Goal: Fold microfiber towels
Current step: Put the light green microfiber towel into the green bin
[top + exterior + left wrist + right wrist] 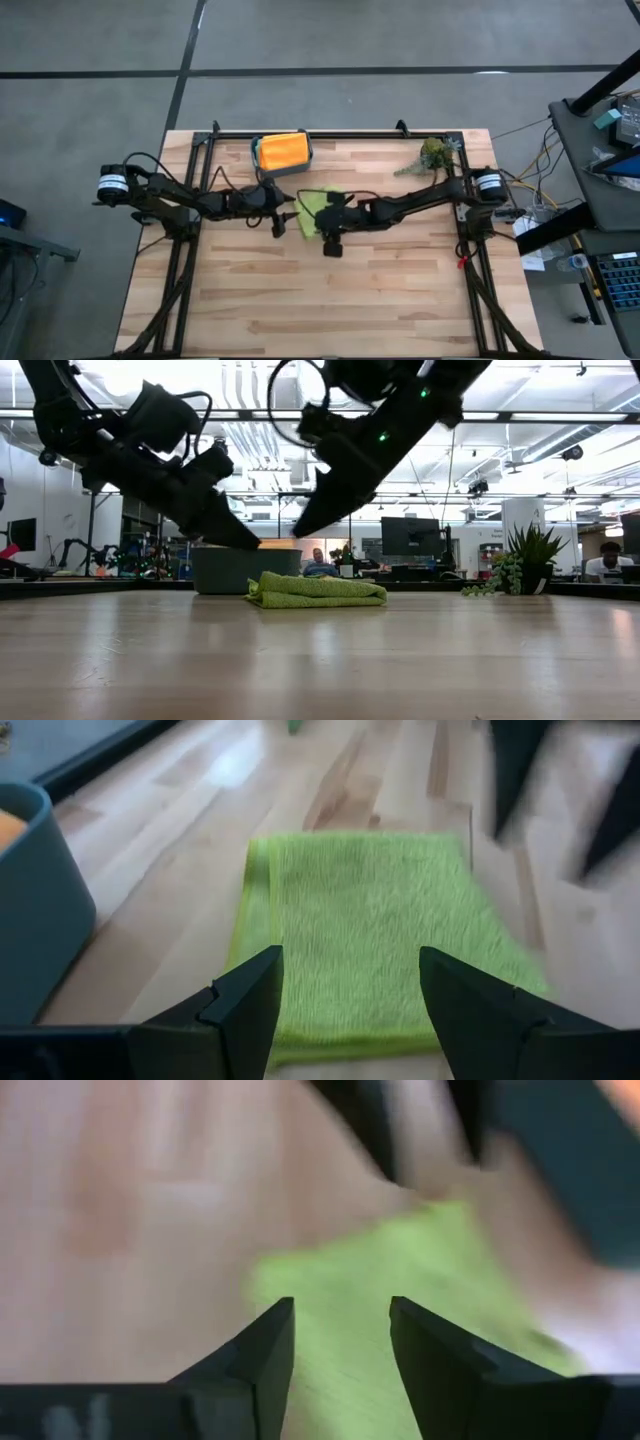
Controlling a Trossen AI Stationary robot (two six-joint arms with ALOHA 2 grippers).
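Observation:
A lime green microfiber towel (308,211) lies folded flat on the wooden table, just behind its middle. In the low view the towel (316,590) shows stacked layers. My left gripper (350,982) hangs open just off the towel's left edge, fingers slanting down toward it and clear above it (246,542). My right gripper (342,1335) comes from the right. It hovers open over the towel (400,1310), its fingertips (305,528) well clear of the cloth. An orange towel (281,150) sits in the teal bin.
The teal bin (308,150) stands at the far edge, just behind and left of the green towel, close to my left gripper (35,900). A green plant sprig (432,155) lies at the far right. The near half of the table (320,300) is bare wood.

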